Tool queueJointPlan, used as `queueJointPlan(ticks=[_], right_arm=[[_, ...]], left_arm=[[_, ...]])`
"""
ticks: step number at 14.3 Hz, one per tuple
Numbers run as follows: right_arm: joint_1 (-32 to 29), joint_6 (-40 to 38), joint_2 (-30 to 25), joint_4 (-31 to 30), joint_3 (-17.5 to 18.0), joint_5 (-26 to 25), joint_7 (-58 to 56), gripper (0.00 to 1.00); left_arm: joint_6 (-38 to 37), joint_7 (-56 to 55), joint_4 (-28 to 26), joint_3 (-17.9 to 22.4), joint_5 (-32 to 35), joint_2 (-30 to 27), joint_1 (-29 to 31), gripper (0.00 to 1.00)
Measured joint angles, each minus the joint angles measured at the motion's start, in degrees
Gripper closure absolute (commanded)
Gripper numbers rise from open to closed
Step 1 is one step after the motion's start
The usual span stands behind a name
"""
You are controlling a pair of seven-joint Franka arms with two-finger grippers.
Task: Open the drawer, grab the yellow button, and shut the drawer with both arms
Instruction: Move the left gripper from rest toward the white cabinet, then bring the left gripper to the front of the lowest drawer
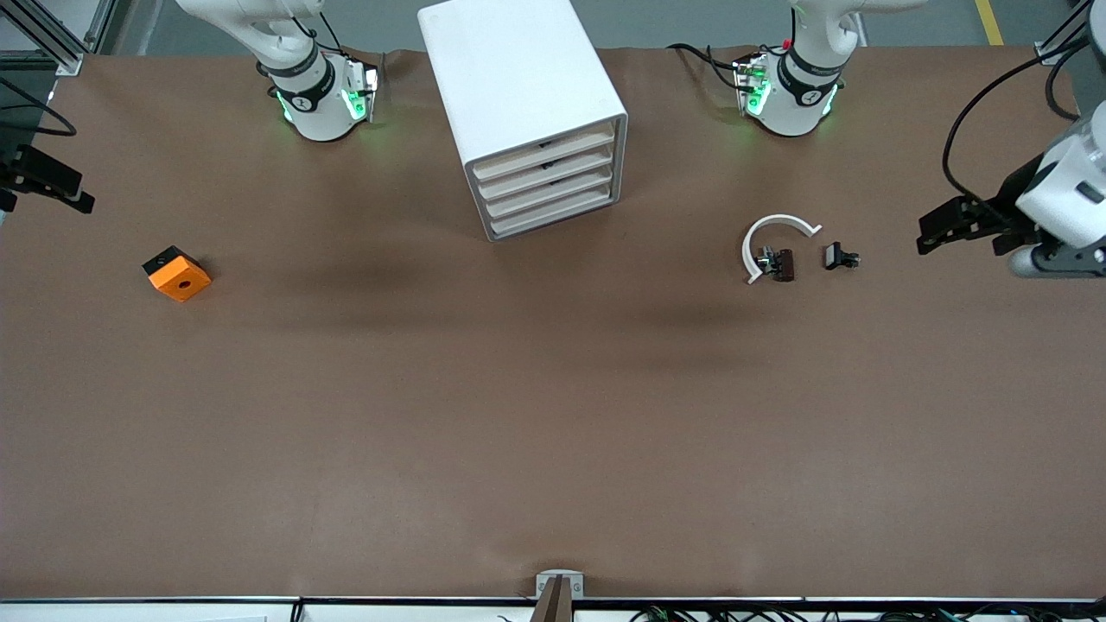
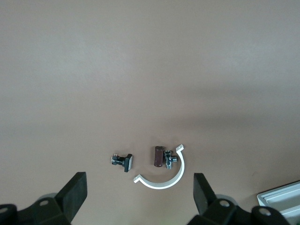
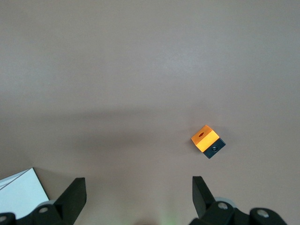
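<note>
I see the white cabinet (image 1: 527, 112) standing at about twelve o'clock on the table (image 1: 553, 415), between the two arm bases. Its four beige drawer fronts (image 1: 546, 187) all sit flush — every drawer closed — and face the front camera, turned slightly toward the left arm's end; their long axes run crosswise to that. The button is not visible in any view.

The surface is a brown mat with faint creases; grey floor shows past its edge at the top of the front view, and a metal bracket (image 1: 559, 587) sits at six o'clock on the table's rim. I can read no writing or labels.

At about three o'clock from the cabinet lie a white curved clip (image 1: 772, 242), a small brown-and-metal part (image 1: 778, 263) touching it, and a small black part (image 1: 839, 256) just beside them. An orange cube (image 1: 176, 273) with a hole lies toward nine o'clock.

The left gripper (image 1: 937, 231) hangs over the table's left-arm end, fingers (image 2: 75, 192) spread wide, holding nothing. The right gripper (image 3: 139, 194) hangs over the other end — fingers likewise wide apart and empty.
</note>
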Motion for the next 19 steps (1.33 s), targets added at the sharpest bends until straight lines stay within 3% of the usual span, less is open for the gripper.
queueJointPlan(ticks=[8, 14, 19], right_arm=[[-0.17, 0.94, 6.43, -0.04, -0.24, -0.06, 0.0, 0.0], [-0.18, 0.43, 7.52, -0.03, -0.28, -0.06, 0.04, 0.0], [-0.21, 0.19, 7.54, -0.18, -0.4, -0.06, 0.04, 0.0]], left_arm=[[4.94, -4.29, -0.02, -1.28, -0.05, 11.87, -4.01, 0.0], [6.14, -13.48, 0.43, -1.5, -0.6, 14.72, -8.39, 0.0], [-1.93, -28.62, 3.45, -1.57, -5.82, 16.76, -12.45, 0.0]])
